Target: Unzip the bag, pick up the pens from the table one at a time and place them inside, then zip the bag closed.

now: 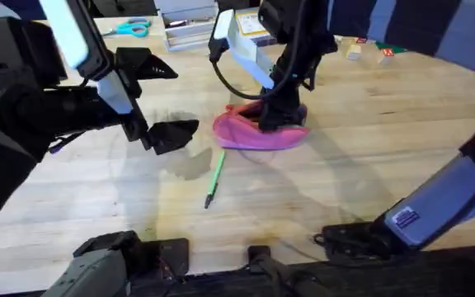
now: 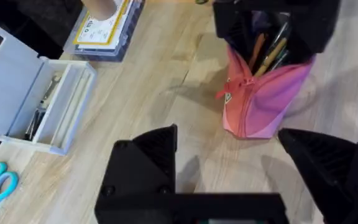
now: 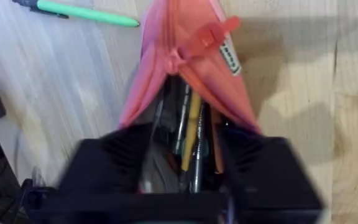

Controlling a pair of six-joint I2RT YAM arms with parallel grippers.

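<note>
The pink bag [image 1: 254, 136] lies mid-table on the wooden table [image 1: 369, 157], its orange-red zipper open at one end. My right gripper [image 1: 272, 115] is opening inside that open end. In the right wrist view the bag [image 3: 191, 68] runs up from the right gripper [image 3: 185, 168], and several pens show inside the mouth. One light-green pen [image 1: 214, 177] lies on the wood just in front of the bag, also seen as the pen [image 3: 86, 12]. My left gripper [image 1: 180, 99] hovers open to the left of the bag [image 2: 260, 106], holding nothing.
A light grey plastic box [image 2: 42, 106] with its lid open stands at the back. Blue-handled scissors [image 1: 130, 27] lie beside it, and a flat box with a yellow label [image 2: 104, 28] is close by. Small blocks [image 1: 369, 51] sit at the far right.
</note>
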